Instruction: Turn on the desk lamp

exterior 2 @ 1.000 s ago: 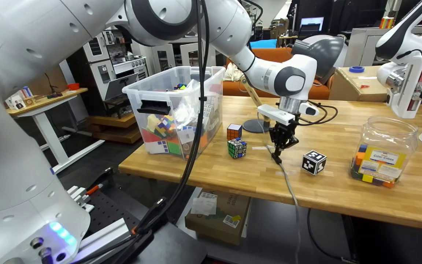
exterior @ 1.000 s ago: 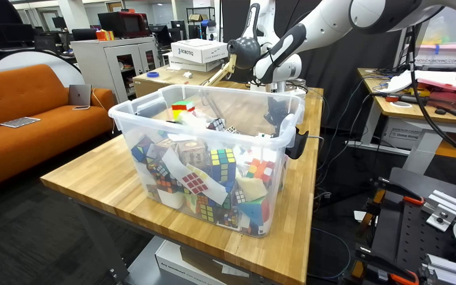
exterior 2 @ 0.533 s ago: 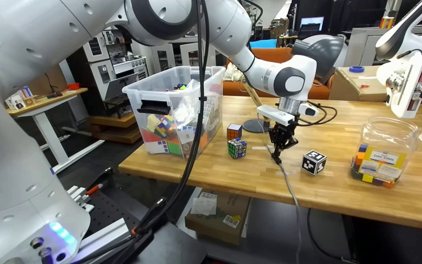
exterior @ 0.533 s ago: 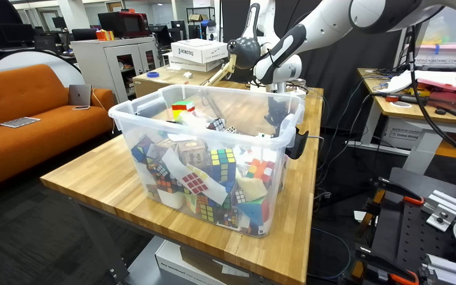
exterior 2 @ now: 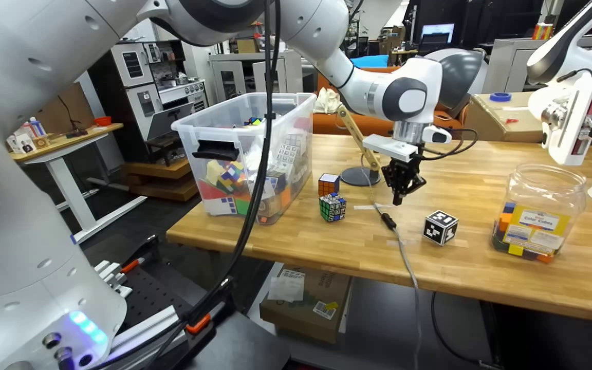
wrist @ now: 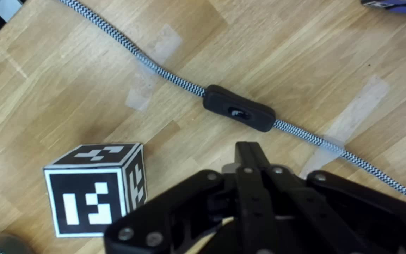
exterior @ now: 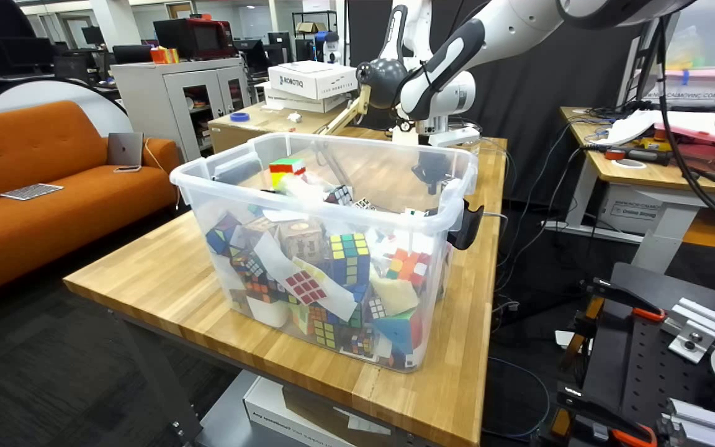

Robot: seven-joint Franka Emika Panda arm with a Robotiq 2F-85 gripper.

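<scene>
The desk lamp has a dark grey rounded head [exterior 2: 460, 77], a pale wooden arm [exterior 2: 356, 134] and a round dark base [exterior 2: 357, 176]. Its head also shows in an exterior view [exterior: 385, 82]; no glow is visible. A grey cord runs from it across the table, with a black inline switch [exterior 2: 388, 221] on it. In the wrist view the switch [wrist: 239, 108] lies beyond my fingertips, its small rocker facing up. My gripper [wrist: 248, 145] is shut and empty. In an exterior view, the gripper [exterior 2: 398, 201] hangs above the table behind the switch.
A black-and-white marker cube [exterior 2: 440, 227] stands beside the cord. Two puzzle cubes [exterior 2: 332, 207] sit near the clear plastic bin [exterior 2: 244, 133] full of cubes. A clear jar [exterior 2: 540, 210] and another robot arm [exterior 2: 578, 113] are on the far side. Tape [wrist: 347, 120] holds the cord down.
My gripper was down at the inline switch in both earlier moments. It has now risen off it and moved slightly back, still shut. The switch stays in place on the table.
</scene>
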